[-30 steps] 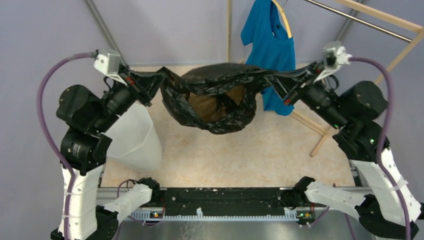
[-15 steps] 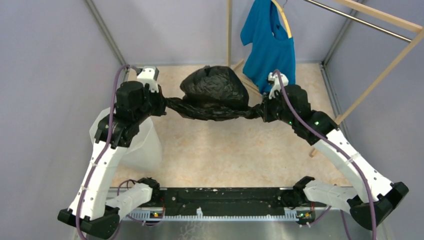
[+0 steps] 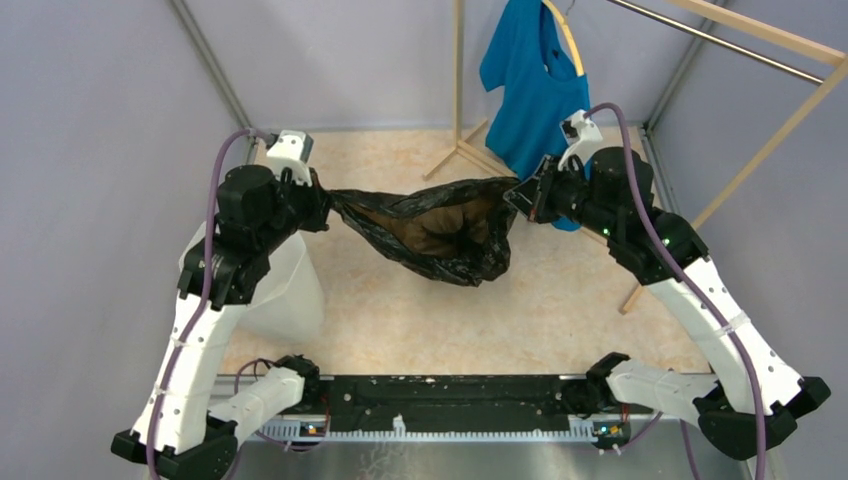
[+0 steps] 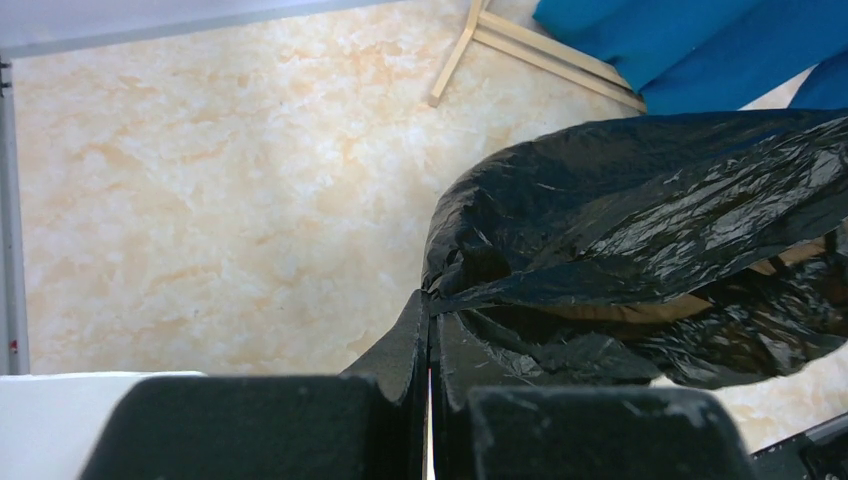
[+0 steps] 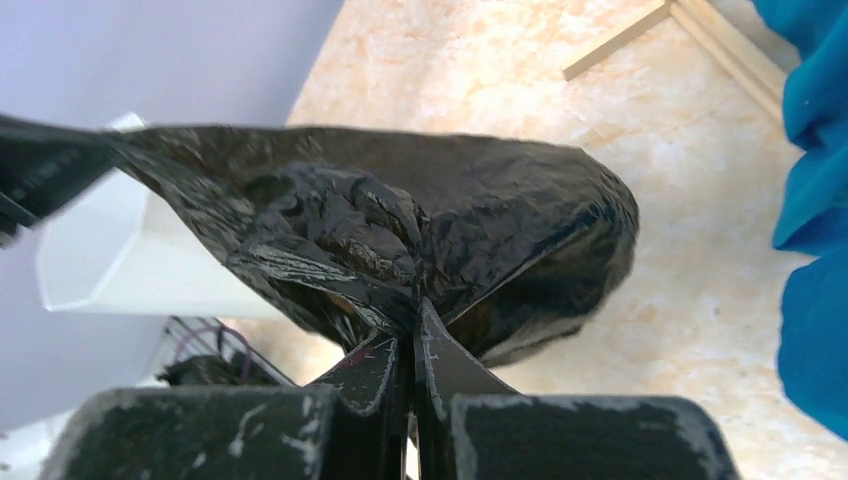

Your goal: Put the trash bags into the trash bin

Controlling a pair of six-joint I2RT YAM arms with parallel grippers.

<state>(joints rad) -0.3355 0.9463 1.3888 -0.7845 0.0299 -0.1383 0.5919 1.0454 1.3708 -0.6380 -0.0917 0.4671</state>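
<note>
- Top view: the trash bag [image 3: 440, 225] hangs in the air between the two arms, above the worktop [image 3: 450, 320], with its mouth turned up and a brownish inside showing. The left hand [image 3: 322, 205] is closed tight on the bag's left edge, and the right hand [image 3: 520, 195] is closed tight on its right edge.
- The trash bin [image 3: 295, 290] stands at the left, partly under the left arm. It is near the bag but not below it. I think both hands should travel to the left together, with the plastic taut, until the sagging part is over the rim, and only then go down. The left arm above the bin may be in the way.
- Left wrist view: the fingers are pressed together on a fold of black plastic. A white patch in the lower left corner is the bin. Part of its rim is visible here.
- Right wrist view: the fingers pinch a gathered bunch of the bag. The bin is behind the bag, and its rim is partly hidden. The far end of the bag is blurred. The blue T-shirt [image 5: 815, 250] is close on the right, so the plastic could catch on it.
</note>
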